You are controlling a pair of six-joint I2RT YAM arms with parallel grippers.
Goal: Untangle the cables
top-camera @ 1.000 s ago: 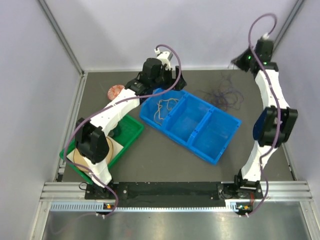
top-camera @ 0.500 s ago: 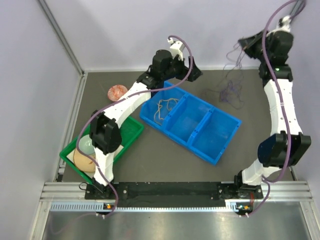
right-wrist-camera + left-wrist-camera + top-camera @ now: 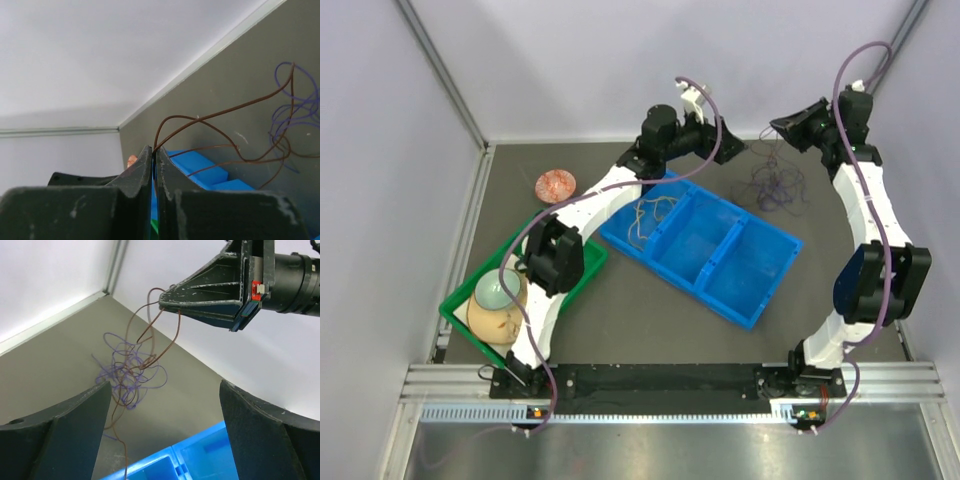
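A tangle of purple cable (image 3: 775,186) and brown cable lies on the dark table at the back right. It also shows in the left wrist view (image 3: 129,374). My right gripper (image 3: 784,124) is shut on a loop of the brown cable (image 3: 225,111) and holds it up above the tangle; the purple cable (image 3: 300,107) stays low. In the left wrist view the right gripper (image 3: 164,302) pinches the brown cable (image 3: 150,330). My left gripper (image 3: 730,148) is open and empty (image 3: 165,390), above the blue bin's far edge and left of the tangle.
A blue three-part bin (image 3: 760,275) lies mid-table with a tan cable (image 3: 650,213) in its left compartment. A green tray (image 3: 582,268) holds a round beige object (image 3: 495,312) at the left. An orange coil (image 3: 556,184) lies at the back left.
My left arm has reached further right toward the tangle. My right gripper rose with the brown cable, then came down and left, closer to the left gripper.
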